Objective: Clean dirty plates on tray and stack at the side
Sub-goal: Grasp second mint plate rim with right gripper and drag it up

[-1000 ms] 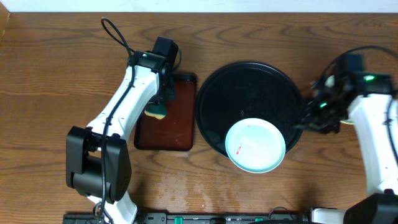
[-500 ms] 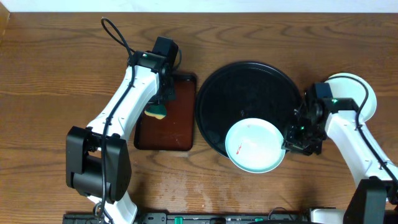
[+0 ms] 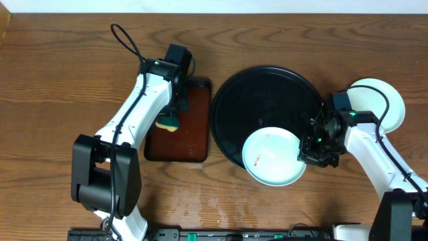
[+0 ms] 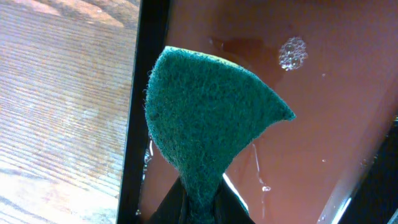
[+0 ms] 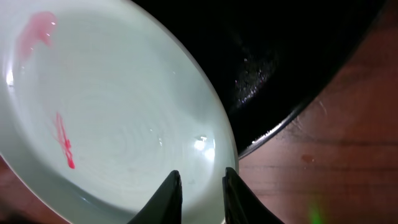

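One mint-white plate (image 3: 271,157) with red smears (image 5: 62,140) lies on the front right part of the round black tray (image 3: 267,100), overhanging its rim. My right gripper (image 3: 309,152) is at this plate's right edge. In the right wrist view its fingers (image 5: 171,196) stand a little apart astride the plate (image 5: 112,112) rim, so the right gripper (image 5: 200,193) is open. A second pale plate (image 3: 386,107) sits on the table right of the tray. My left gripper (image 3: 175,108) is shut on a green-and-yellow sponge (image 3: 167,122) above the brown tray.
The rectangular dark brown tray (image 3: 194,144) lies left of the black tray, with wet streaks and foam on it (image 4: 336,93). The green sponge (image 4: 205,118) hangs over its left part. The right arm's cable crosses the second plate. Wood-grain tabletop surrounds everything.
My right arm has swung in from the far right to the plate's edge, uncovering the plate on the table, and its jaws have narrowed. The left arm and sponge have barely moved.
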